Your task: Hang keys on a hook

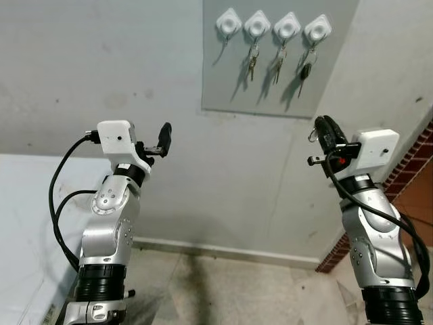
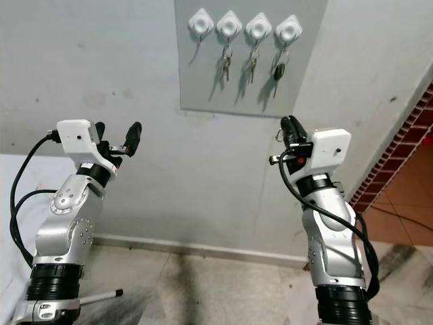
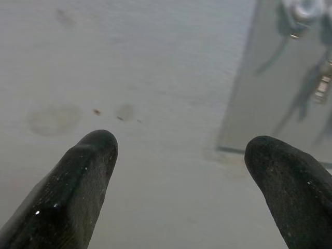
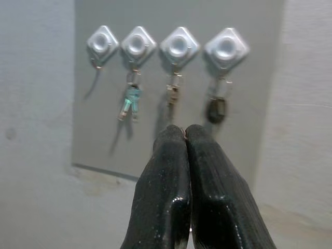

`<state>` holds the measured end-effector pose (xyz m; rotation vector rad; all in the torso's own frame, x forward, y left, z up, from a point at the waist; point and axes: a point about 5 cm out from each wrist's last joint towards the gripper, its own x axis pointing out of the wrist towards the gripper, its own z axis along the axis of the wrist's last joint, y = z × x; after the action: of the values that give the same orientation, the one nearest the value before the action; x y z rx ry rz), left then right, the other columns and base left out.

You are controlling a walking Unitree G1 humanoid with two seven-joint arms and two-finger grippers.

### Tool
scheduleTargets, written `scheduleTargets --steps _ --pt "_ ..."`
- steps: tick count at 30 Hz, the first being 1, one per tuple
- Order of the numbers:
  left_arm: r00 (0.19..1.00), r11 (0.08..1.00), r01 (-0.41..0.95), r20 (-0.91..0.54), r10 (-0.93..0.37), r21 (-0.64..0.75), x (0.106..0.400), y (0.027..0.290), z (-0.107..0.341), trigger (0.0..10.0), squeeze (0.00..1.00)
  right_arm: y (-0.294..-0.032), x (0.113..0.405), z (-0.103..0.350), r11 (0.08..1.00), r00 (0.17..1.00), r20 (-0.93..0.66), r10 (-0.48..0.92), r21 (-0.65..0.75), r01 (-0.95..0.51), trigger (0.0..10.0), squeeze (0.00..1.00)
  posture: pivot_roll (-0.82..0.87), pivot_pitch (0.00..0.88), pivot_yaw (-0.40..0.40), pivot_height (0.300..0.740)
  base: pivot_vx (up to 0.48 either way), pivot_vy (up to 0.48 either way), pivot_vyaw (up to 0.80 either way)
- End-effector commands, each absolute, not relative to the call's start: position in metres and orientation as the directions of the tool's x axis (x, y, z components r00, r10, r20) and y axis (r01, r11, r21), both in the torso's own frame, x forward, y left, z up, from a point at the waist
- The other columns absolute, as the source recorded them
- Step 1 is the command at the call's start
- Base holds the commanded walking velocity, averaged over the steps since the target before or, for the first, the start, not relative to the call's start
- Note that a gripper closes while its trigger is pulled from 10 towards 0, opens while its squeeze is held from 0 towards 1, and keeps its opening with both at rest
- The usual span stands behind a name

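A grey board (image 1: 270, 81) on the wall carries four white diamond hooks. The leftmost hook (image 1: 229, 24) is bare. Each of the other three holds hanging keys (image 1: 252, 62); in the right wrist view they are a greenish key (image 4: 129, 104), a brass one and a black fob. My right gripper (image 1: 323, 126) is raised below and to the right of the board, apart from it. It is shut (image 4: 185, 133), and a small silver key ring (image 1: 312, 135) sticks out at its side. My left gripper (image 2: 117, 133) is raised left of the board, open and empty (image 3: 181, 155).
The plain grey wall (image 1: 101, 74) runs behind both arms. A white surface (image 1: 20, 223) lies at the lower left. A red brick edge (image 1: 414, 162) and red floor tiles stand at the right. Grey concrete floor (image 1: 223, 291) lies below.
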<state>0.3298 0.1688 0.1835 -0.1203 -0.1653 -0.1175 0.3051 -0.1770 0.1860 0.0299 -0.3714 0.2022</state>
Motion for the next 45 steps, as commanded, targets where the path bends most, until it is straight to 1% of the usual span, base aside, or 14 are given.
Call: scheduleTargets --steps 1,13,18,26,28,31,33,36,37,41,45 --pt "0.979 0.988 0.111 0.184 -0.090 -0.108 0.330 0.173 0.188 10.0 0.00 -0.170 0.306 0.192 0.973 0.899 0.380 0.218 -0.016 -0.230 10.0 0.00 -0.02 0.000 -0.045 0.740 0.364 0.000 0.00" --pt "0.979 0.988 0.106 0.185 -0.084 -0.110 0.329 0.173 0.188 10.0 0.00 -0.169 0.307 0.192 0.970 0.897 0.377 0.231 -0.018 -0.242 10.0 0.00 -0.02 0.000 -0.049 0.740 0.363 0.000 0.00" --pt "0.981 0.986 0.102 0.180 -0.077 -0.133 0.329 0.173 0.188 10.0 0.00 -0.169 0.307 0.192 0.968 0.896 0.375 0.239 -0.020 -0.249 10.0 0.00 -0.02 0.000 -0.051 0.740 0.340 0.000 0.00" --pt "0.978 0.985 0.113 0.192 -0.086 -0.132 0.327 0.166 0.189 10.0 0.00 -0.164 0.311 0.193 0.947 0.881 0.356 0.310 -0.031 -0.321 10.0 0.00 -0.02 0.000 -0.054 0.740 0.000 0.000 0.00" --pt "0.970 0.984 0.144 0.211 -0.120 -0.103 0.324 0.161 0.191 10.0 0.00 -0.157 0.314 0.195 0.925 0.862 0.349 0.368 -0.040 -0.378 10.0 0.00 -0.02 0.000 -0.056 0.740 0.000 0.000 0.00" --pt "0.969 0.981 0.159 0.206 -0.134 -0.110 0.324 0.158 0.191 10.0 0.00 -0.154 0.316 0.197 0.912 0.850 0.347 0.396 -0.041 -0.408 10.0 0.00 -0.02 0.000 -0.057 0.740 0.000 0.000 0.00" --pt "0.965 0.981 0.173 0.216 -0.150 -0.090 0.322 0.155 0.193 10.0 0.00 -0.148 0.318 0.199 0.894 0.832 0.344 0.434 -0.049 -0.446 10.0 0.00 -0.01 0.000 -0.059 0.740 0.000 0.000 0.00" --pt "0.961 0.979 0.185 0.224 -0.163 -0.080 0.321 0.151 0.195 10.0 0.00 -0.140 0.320 0.201 0.863 0.804 0.340 0.488 -0.054 -0.502 10.0 0.00 -0.01 0.000 -0.062 0.740 0.000 0.000 0.00" --pt "0.957 0.978 0.195 0.230 -0.175 -0.070 0.320 0.149 0.196 10.0 0.00 -0.134 0.321 0.203 0.840 0.782 0.339 0.522 -0.047 -0.540 10.0 0.00 -0.01 0.000 -0.064 0.740 0.000 0.000 0.00" --pt "0.951 0.975 0.218 0.236 -0.200 -0.051 0.319 0.145 0.199 10.0 0.00 -0.126 0.323 0.206 0.809 0.752 0.339 0.565 -0.048 -0.586 10.0 0.00 0.00 0.000 -0.068 0.740 0.000 0.000 0.00" --pt "0.942 0.970 0.243 0.244 -0.230 -0.026 0.317 0.141 0.202 10.0 0.00 -0.112 0.324 0.209 0.761 0.705 0.342 0.621 -0.049 -0.646 10.0 0.00 0.01 0.000 -0.075 0.740 0.000 0.000 0.00"
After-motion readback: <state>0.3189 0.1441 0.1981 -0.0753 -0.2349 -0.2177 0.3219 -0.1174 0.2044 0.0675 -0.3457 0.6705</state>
